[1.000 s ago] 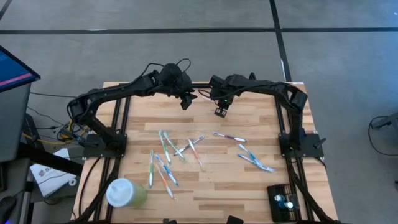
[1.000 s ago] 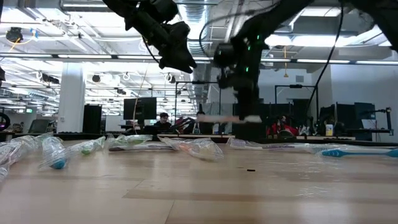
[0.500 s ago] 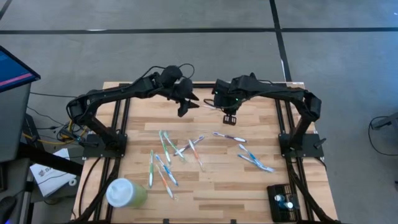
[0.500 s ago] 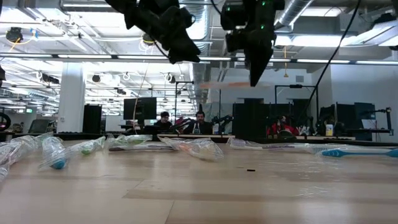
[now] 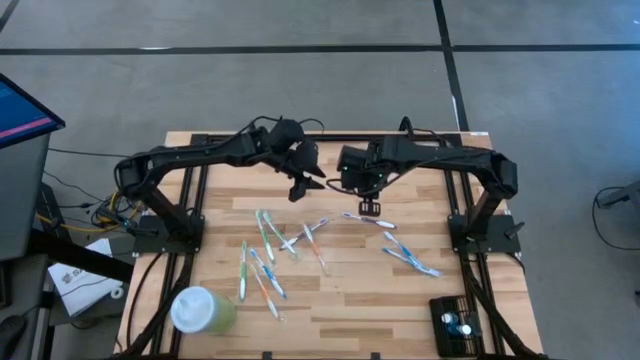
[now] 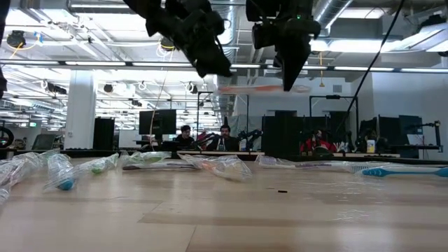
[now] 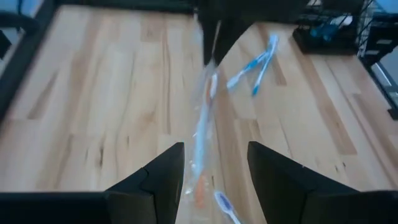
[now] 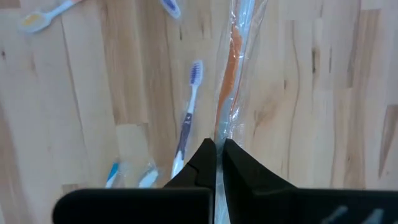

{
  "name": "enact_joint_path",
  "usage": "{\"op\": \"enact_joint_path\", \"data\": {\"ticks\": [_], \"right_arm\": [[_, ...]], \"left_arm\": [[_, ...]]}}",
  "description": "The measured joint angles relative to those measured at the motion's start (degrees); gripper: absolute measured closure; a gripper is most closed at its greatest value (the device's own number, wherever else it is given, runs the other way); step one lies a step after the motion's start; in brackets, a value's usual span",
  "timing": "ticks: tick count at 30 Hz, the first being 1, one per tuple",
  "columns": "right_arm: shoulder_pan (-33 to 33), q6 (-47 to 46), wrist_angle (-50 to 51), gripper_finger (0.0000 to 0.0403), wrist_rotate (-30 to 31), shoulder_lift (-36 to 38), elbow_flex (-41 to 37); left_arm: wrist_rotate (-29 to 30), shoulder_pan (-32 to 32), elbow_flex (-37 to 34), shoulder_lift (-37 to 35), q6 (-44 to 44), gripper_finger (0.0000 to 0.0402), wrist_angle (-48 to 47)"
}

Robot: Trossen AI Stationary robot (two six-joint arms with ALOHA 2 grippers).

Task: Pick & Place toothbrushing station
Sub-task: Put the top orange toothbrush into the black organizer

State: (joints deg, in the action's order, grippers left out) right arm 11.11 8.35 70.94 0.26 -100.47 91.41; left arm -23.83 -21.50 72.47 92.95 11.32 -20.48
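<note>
Wooden bench (image 5: 400, 300) in open office hall, right pincer (image 8: 216, 152) pinched shut on wrapped orange toothbrush (image 8: 229, 68) held mid-air, left pincer (image 7: 214, 165) partly open w/ wrapper end btwn fingers, loose toothbrushes (image 5: 265, 250) below, toothbrushing station (image 5: 457, 325) at bench's near right corner

The wooden table (image 5: 400, 300) carries scattered toothbrushes (image 5: 265, 250), a green cup (image 5: 203, 310) and a black holder (image 5: 458, 324).

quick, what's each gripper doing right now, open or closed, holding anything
Left gripper: open, fingers either side of the wrapped toothbrush, not clamped on it.
Right gripper: shut on the wrapped toothbrush, held above the table.
</note>
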Motion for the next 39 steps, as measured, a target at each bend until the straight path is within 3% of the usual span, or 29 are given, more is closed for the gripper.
{"op": "enact_joint_path", "data": {"ticks": [6, 26, 39], "right_arm": [[-1.8, -0.5, 0.4, 0.0401, 0.1, 0.0, 1.8], [-2.4, -0.9, 0.9, 0.0401, 1.3, 0.0, 2.7], [-2.4, -0.9, 0.9, 0.0401, 1.3, 0.0, 2.7]], "left_arm": [[0.3, 1.8, 0.0, 2.9, -0.9, 0.0229, 0.1], [3.7, 3.8, 0.0, 2.9, -1.1, 0.0232, 0.0], [4.3, 3.8, 0.0, 2.9, -1.0, 0.0352, 0.0]]}}
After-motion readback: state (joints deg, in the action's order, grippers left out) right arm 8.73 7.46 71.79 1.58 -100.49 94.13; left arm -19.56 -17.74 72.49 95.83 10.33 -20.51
